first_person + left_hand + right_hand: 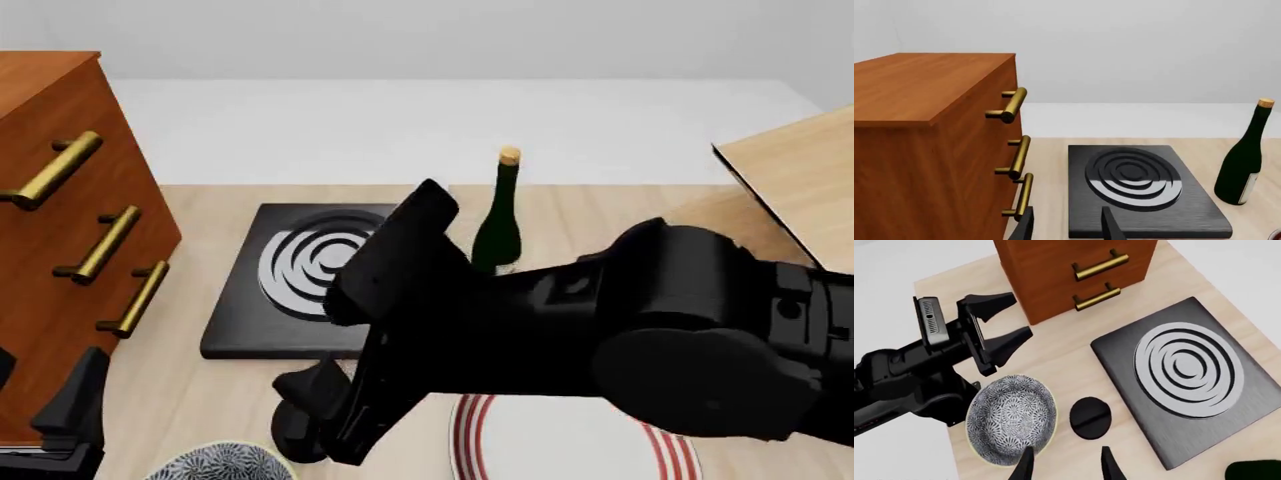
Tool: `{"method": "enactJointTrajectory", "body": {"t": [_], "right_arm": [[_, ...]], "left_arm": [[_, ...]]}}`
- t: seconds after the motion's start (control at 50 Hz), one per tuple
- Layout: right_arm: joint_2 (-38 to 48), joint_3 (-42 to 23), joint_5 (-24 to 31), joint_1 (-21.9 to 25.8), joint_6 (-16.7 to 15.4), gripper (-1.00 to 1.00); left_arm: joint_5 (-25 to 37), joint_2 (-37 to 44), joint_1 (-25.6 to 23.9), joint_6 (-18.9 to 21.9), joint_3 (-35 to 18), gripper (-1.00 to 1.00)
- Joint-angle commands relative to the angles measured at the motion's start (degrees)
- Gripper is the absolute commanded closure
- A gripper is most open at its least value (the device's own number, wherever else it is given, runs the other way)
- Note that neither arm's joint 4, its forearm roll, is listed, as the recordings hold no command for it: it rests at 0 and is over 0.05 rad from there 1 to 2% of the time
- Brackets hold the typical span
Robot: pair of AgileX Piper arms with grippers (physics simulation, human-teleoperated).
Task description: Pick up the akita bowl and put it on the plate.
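The akita bowl (1011,417), blue-and-white patterned with a pale rim, sits on the table near its front left; only its top shows in the front view (220,463). My right gripper (1066,467) hovers open above it, one fingertip over the bowl's rim, nothing held. The right arm (587,340) crosses the front view and hides its own fingers. The plate (561,445), white with red rings, lies at the front, partly under that arm. My left gripper (1017,315) stands open and empty beside the bowl, between it and the cabinet, also seen in its own view (1067,230).
A wooden cabinet (60,230) with brass handles stands at the left. A black slab with white rings (287,290) lies mid-table, a green wine bottle (501,215) to the right of it. A black knob-like object (1089,416) sits next to the bowl. A wooden panel (801,170) rises at the right.
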State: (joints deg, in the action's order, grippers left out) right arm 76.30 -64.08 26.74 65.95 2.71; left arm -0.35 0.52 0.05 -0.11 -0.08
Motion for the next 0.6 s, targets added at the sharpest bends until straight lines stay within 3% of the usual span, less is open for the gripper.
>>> {"method": "enactJointTrajectory", "body": {"t": [0.02, 0.6], "right_arm": [[3.33, 0.54, -3.21, 1.23, 1.94, -1.0], [11.14, 4.12, -11.95, 1.82, 7.68, -1.0]], "left_arm": [[0.0, 0.01, 0.01, -0.01, 0.0, -1.0], [0.0, 0.01, 0.0, 0.01, 0.0, -1.0]]}}
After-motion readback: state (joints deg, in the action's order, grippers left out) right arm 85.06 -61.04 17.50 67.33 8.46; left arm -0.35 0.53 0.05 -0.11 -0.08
